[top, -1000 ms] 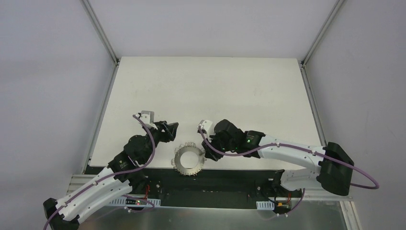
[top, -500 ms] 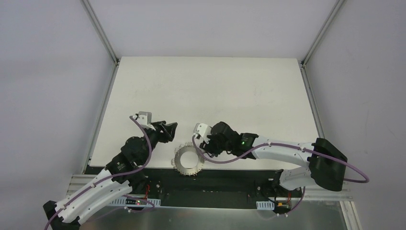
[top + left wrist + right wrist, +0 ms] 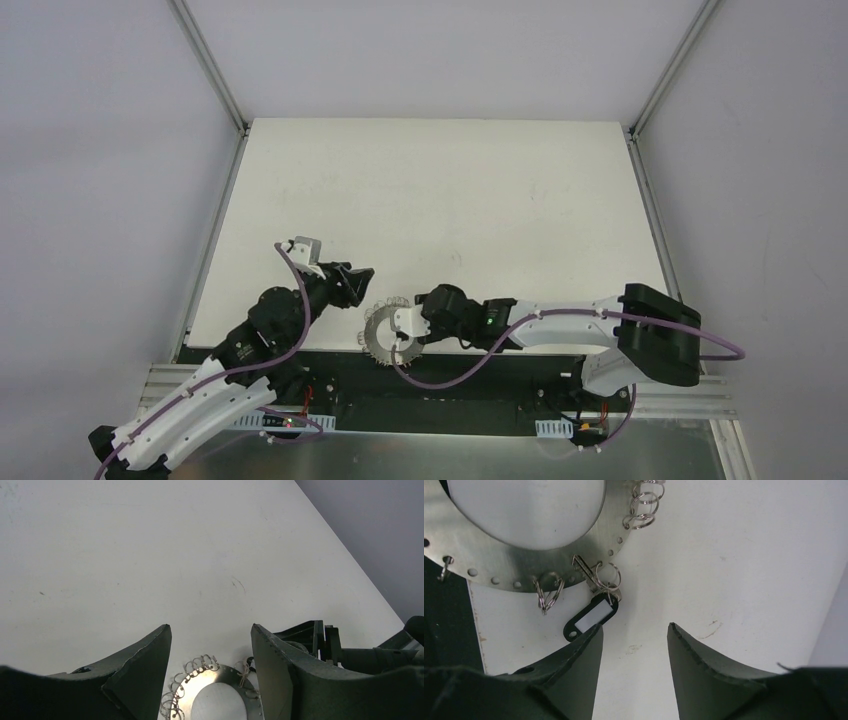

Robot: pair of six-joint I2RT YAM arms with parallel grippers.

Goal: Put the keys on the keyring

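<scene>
Right gripper [image 3: 635, 627] has swung in from beside the ring's [image 3: 524, 565] right edge to sit by its far-right rim, and its jaws have spread wider on the way. Neither the ring nor the left gripper [image 3: 211, 627] has shifted to speak of. The ring lies flat on the table [image 3: 150, 555], close to the near edge.

Both tools stand about half open and hold nothing. The left one hovers just beyond the ring's far-left rim, with part of the rim and its wire loops showing far below between its fingers. From the right wrist, the key [image 3: 591, 617], black with a pale label, lies just outside the ring's rim. It appears to hang from one of the small wire loops [image 3: 606, 577] on that rim. One finger [image 3: 579, 652] of the right gripper is at the key's end, touching it or very nearly.

I judge the step in hand to be moving in to grasp the key, since the right gripper has come down close to it with its jaws open. To do that well:

- Keep the jaws apart and bring them around the key.
- Do not sweep across the rim, where the loose loops could catch a fingertip and drag the ring.
- Move slowly at first, since that finger is so close to the key.
- Check from the right wrist that the key is between the fingers before closing.
</scene>
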